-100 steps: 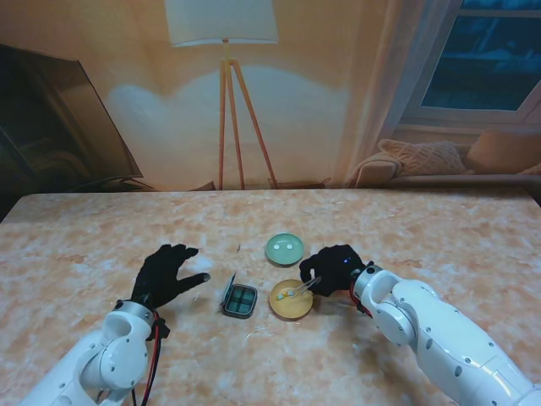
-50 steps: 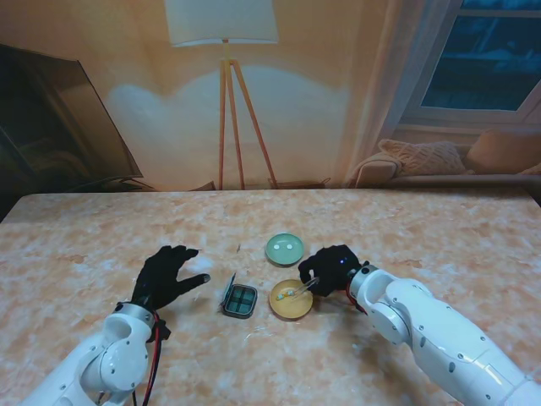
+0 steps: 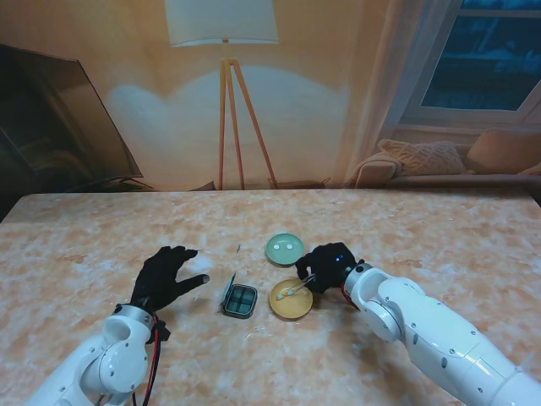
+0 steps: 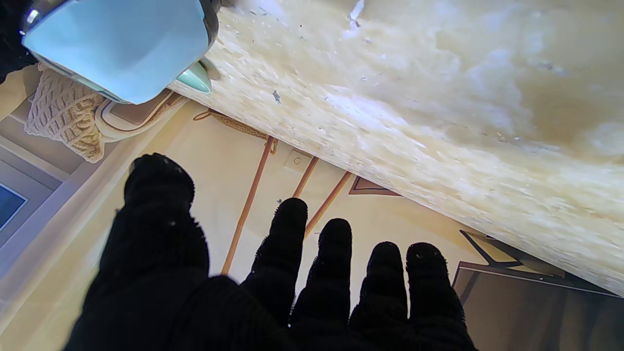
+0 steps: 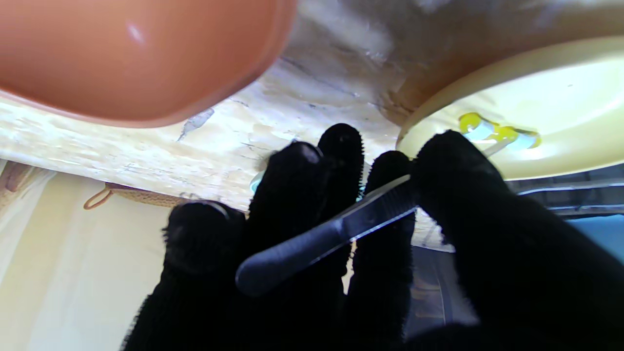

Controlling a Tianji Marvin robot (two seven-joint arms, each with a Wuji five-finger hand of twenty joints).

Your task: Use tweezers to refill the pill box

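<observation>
marbled beige table (image 3: 439, 228) — floor lamp (image 3: 224, 93), sofa (image 3: 439, 165), window (image 3: 494, 55) behind

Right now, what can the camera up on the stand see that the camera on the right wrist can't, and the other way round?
Of the two, only the stand view shows the open left hand, and the whole of the dark pill box with its lid up and of the green dish. Only the right wrist view shows the yellow-and-white capsules clearly, and the tweezers' handle across the fingers. Both show the right hand holding the tweezers over the yellow dish.
</observation>
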